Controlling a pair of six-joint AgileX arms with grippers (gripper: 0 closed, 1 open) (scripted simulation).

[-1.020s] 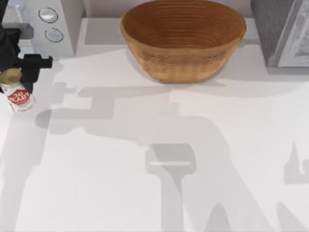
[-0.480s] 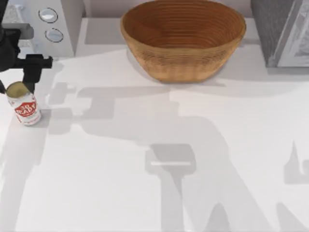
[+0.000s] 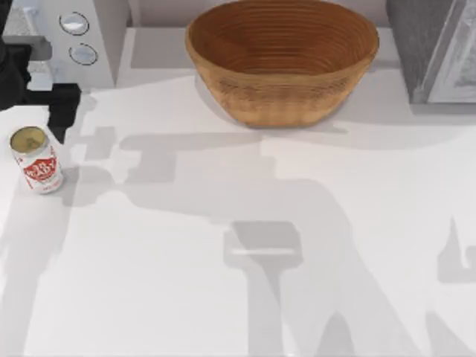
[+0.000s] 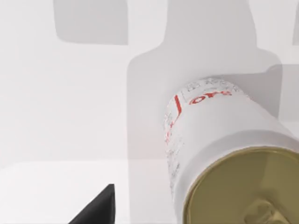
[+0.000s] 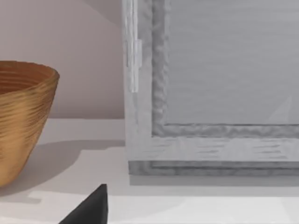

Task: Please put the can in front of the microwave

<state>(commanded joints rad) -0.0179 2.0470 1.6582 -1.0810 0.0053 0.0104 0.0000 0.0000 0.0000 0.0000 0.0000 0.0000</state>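
The left arm's black two-finger gripper [image 3: 33, 100] sits at the far left of the table, reaching in from the left edge. One dark finger [image 3: 64, 111] points down toward the near side, with the black wrist block behind it on the far side. The fingers are parted and grip nothing; the gripper is down at the can, with a finger on either side of it. From the left wrist camera a single black fingertip [image 4: 96, 209] juts in at the frame's edge, aimed down at the table surface. From the right wrist camera, the right arm's own black fingertip [image 5: 88, 207] shows, held low and level over the table at the far right.
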